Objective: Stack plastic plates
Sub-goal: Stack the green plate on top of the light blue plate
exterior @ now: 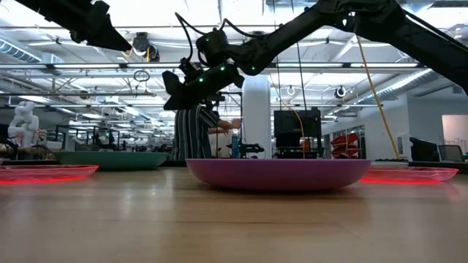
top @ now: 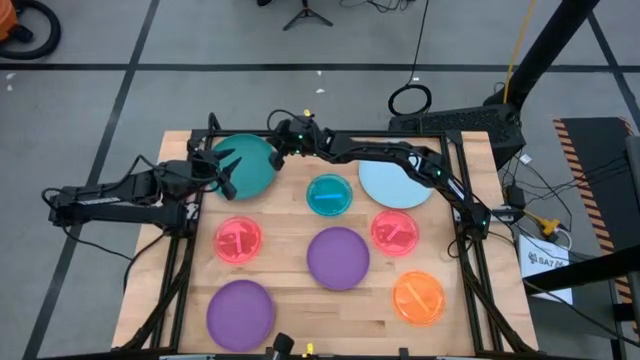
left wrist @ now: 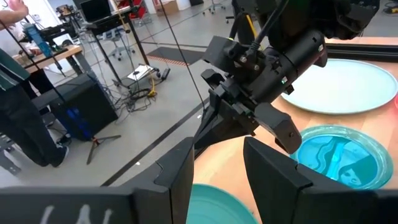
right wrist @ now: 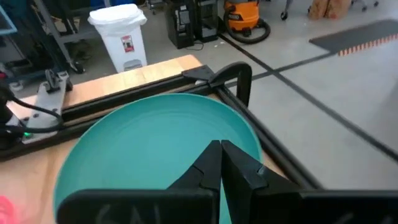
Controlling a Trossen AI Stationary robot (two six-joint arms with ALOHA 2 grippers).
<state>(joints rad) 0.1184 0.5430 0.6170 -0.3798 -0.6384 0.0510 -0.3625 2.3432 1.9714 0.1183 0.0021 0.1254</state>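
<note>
Eight plates sit apart on the wooden table, none stacked. The dark green plate is at the far left corner. The light blue plate is at the far right, and the small cyan plate lies between them. Two pink-red plates lie in the middle row with a purple plate between them. Another purple plate and the orange plate are at the near side.

The left gripper is over the green plate's left side, and its fingers are spread apart with nothing between them. The right gripper reaches across to the green plate's far right edge. Its fingers are pressed together and hold nothing. A person stands behind the table.
</note>
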